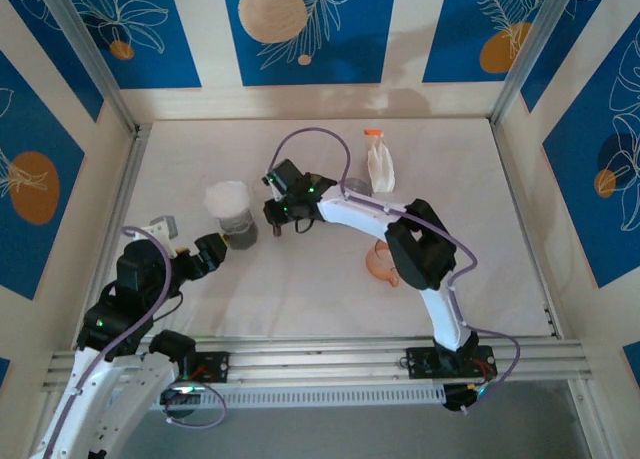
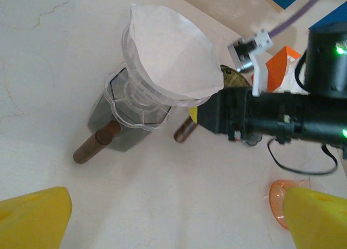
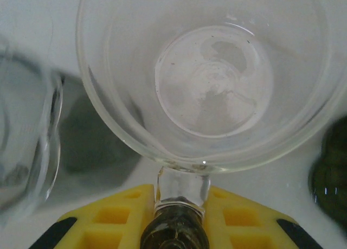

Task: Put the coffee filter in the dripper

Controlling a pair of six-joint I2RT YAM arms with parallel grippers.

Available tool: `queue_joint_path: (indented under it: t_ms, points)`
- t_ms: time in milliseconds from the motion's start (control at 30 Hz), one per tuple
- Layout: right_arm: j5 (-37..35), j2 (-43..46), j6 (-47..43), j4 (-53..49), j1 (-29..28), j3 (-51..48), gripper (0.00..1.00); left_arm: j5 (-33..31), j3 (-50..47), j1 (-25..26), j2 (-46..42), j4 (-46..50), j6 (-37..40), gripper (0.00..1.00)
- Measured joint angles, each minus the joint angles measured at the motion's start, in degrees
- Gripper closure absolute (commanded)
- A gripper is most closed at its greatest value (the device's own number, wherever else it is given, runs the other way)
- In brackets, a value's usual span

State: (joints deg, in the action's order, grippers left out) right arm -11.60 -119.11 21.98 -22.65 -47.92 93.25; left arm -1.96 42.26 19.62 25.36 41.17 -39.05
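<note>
Beside the dripper [image 2: 138, 105], my right claw [image 3: 181, 200] clenches a glass jug [image 3: 206, 81] by its handle, rim cut off; left claw [image 2: 173, 219] gapes over bare counter [image 2: 162, 195].

left arm [image 1: 120, 309] folded low at the near-left corner, left gripper [image 2: 178, 203] spread wide, nothing between its yellow fingers [image 2: 38, 216]; right arm [image 1: 440, 289] bent at the elbow, reaching in leftward, right gripper [image 3: 176, 219] pinched on a glass handle [image 3: 183, 185]
</note>
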Motion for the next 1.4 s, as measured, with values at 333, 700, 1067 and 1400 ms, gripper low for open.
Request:
queue_joint_path:
  t_ms: [333, 700, 1067, 1400]
  points:
    - [-3.50, 16.02, 3.63, -6.12, -6.49, -17.90, 0.81, 0.46, 0.00, 0.00, 0.00, -0.15, 0.13, 0.00]
    - [-7.56, 30.53, 9.33, -17.62, -13.05, -29.38, 0.80, 2.99, 0.09, 0.00, 2.10, -3.13, 0.50, 0.00]
    - [-9.44, 32.61, 13.55, -18.12, -14.27, -32.11, 0.68, 6.49, -0.66, 0.00, 4.24, -5.90, 0.52, 0.00]
    - [-10.86, 33.05, 15.65, -21.05, -15.30, -32.37, 0.45, 8.17, -1.73, 0.00, 4.90, -6.47, 0.61, 0.00]
